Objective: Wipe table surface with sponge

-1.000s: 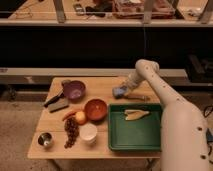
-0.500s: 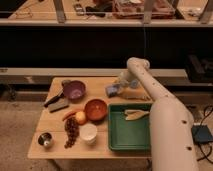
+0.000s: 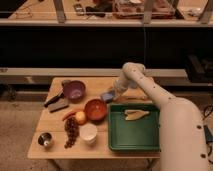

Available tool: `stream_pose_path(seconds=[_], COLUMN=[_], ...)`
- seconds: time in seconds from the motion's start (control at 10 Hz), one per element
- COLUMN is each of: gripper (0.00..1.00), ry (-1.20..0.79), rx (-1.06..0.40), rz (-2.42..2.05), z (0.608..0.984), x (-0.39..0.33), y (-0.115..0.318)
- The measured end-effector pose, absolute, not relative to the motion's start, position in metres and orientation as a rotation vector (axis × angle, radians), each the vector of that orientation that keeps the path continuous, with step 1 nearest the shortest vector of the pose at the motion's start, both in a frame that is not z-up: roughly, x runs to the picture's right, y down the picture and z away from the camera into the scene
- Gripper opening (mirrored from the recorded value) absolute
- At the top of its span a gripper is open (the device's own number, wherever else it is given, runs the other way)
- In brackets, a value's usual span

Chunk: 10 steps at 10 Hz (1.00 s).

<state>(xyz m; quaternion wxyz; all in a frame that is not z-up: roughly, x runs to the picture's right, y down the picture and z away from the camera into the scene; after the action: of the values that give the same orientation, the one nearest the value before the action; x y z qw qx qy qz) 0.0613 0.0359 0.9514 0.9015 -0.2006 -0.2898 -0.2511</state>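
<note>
The light tan wooden table surface (image 3: pixel 95 85) fills the middle of the camera view. The sponge (image 3: pixel 107 96), a small pale blue-grey block, lies on the tabletop between the purple bowl and the green tray, just behind the orange bowl. My gripper (image 3: pixel 115 91) reaches down from the white arm and sits on the sponge's right end, holding it against the table.
A green tray (image 3: pixel 134 134) with a banana (image 3: pixel 136 114) fills the right front. An orange bowl (image 3: pixel 95 109), purple bowl (image 3: pixel 74 90), dark grey block with black handle (image 3: pixel 56 102), white cup (image 3: pixel 88 133), metal cup (image 3: pixel 45 140), grapes (image 3: pixel 72 131), orange fruit (image 3: pixel 80 117) and carrot (image 3: pixel 70 114) stand at left.
My arm has swept left along the back of the table, sliding the sponge from behind the tray toward the purple bowl.
</note>
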Motion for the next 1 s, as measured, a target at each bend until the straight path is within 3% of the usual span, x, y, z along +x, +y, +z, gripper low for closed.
stream_pose_path(seconds=[0.5,1.0], gripper=[0.00,0.00], ry=[-0.601,-0.538], rx=[-0.434,-0.421], rz=[-0.460,-0.393], z=[0.939,0.953], x=[0.122,0.148], y=[0.050,0.022])
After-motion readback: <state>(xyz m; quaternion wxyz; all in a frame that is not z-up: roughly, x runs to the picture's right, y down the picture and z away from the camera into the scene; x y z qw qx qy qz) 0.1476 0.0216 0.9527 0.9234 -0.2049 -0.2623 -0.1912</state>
